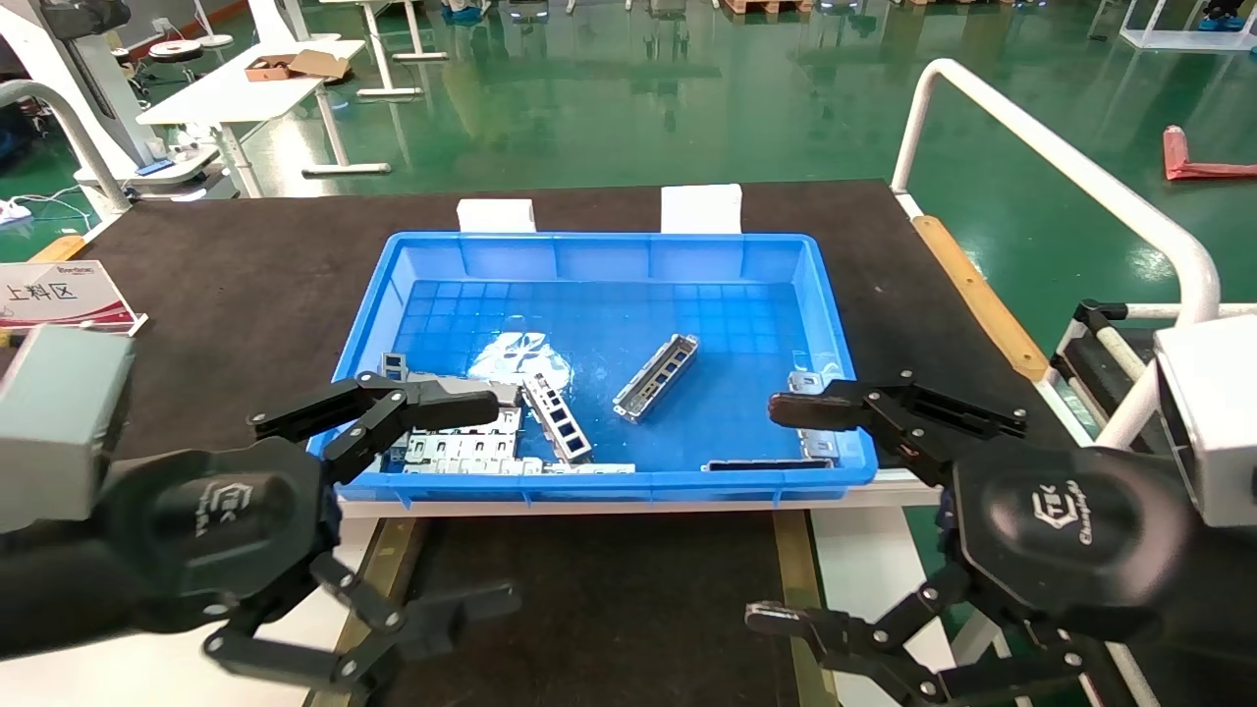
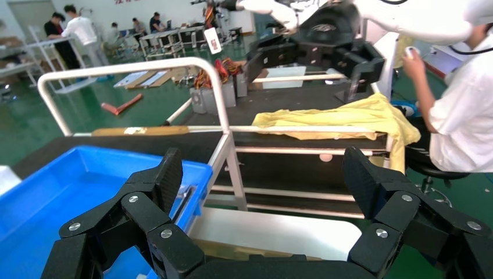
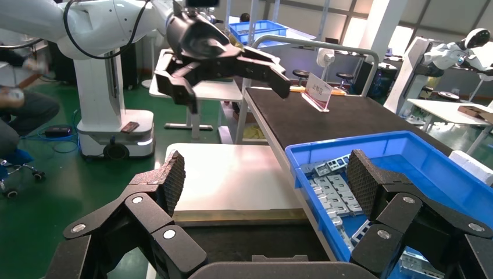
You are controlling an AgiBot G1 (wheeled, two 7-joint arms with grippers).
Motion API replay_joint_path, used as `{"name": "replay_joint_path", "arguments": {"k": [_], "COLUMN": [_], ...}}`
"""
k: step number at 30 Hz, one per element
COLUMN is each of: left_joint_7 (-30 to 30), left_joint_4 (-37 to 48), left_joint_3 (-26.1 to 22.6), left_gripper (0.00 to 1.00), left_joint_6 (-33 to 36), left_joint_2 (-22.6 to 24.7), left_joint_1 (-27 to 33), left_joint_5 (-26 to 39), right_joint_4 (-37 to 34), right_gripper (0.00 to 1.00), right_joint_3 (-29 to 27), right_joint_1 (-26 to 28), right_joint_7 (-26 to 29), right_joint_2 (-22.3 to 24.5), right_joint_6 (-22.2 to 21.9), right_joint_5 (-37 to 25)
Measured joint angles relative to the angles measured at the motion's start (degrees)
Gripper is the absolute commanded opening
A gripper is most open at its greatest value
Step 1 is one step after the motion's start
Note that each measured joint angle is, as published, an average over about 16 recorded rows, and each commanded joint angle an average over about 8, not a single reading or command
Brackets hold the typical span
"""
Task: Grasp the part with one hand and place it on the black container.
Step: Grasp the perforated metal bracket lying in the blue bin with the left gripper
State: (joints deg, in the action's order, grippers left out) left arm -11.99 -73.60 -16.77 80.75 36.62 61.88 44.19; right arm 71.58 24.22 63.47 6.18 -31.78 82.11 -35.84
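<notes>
The part (image 1: 656,377), a narrow silver channel strip with a row of cutouts, lies slantwise in the middle of the blue bin (image 1: 609,250). A similar strip (image 1: 558,417) lies nearer the front. The black container (image 1: 609,589), with a brass frame, sits below the bin's front edge. My left gripper (image 1: 481,501) is open and empty, hovering between the bin's front left corner and the container. My right gripper (image 1: 776,513) is open and empty at the bin's front right corner. The right wrist view shows the container's frame (image 3: 232,216).
Wider flat grey plates (image 1: 462,447) lie in the bin's front left corner and show in the right wrist view (image 3: 337,189). Two white blocks (image 1: 699,208) stand behind the bin. A white rail (image 1: 1061,157) runs along the right; a sign (image 1: 59,295) stands at left.
</notes>
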Motion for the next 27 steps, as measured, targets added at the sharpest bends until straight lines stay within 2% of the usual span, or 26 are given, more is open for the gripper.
{"name": "replay_joint_path", "arguments": {"k": [13, 20, 27], "left_joint_7": [-3.21, -4.49, -4.52], "left_joint_4": [1.14, 4.57, 11.83], "left_joint_3": [-4.47, -7.93, -11.56], "left_gripper": [1.00, 1.00, 1.00], "left_joint_6": [-9.11, -15.89, -21.84], "left_joint_2": [5.70, 11.10, 17.69], "left_joint_1": [3.59, 6.83, 10.87], "left_joint_5": [9.68, 17.50, 25.12], "right_joint_4": [0.00, 0.00, 0.00], "right_gripper": [1.00, 1.00, 1.00], "right_joint_3": [0.00, 0.00, 0.00], "right_joint_1": [0.00, 0.00, 0.00], "right_joint_7": [0.00, 0.00, 0.00], "right_joint_2": [0.00, 0.00, 0.00], "right_joint_6": [0.00, 0.00, 0.00], "right_joint_5": [0.00, 0.00, 0.00]}}
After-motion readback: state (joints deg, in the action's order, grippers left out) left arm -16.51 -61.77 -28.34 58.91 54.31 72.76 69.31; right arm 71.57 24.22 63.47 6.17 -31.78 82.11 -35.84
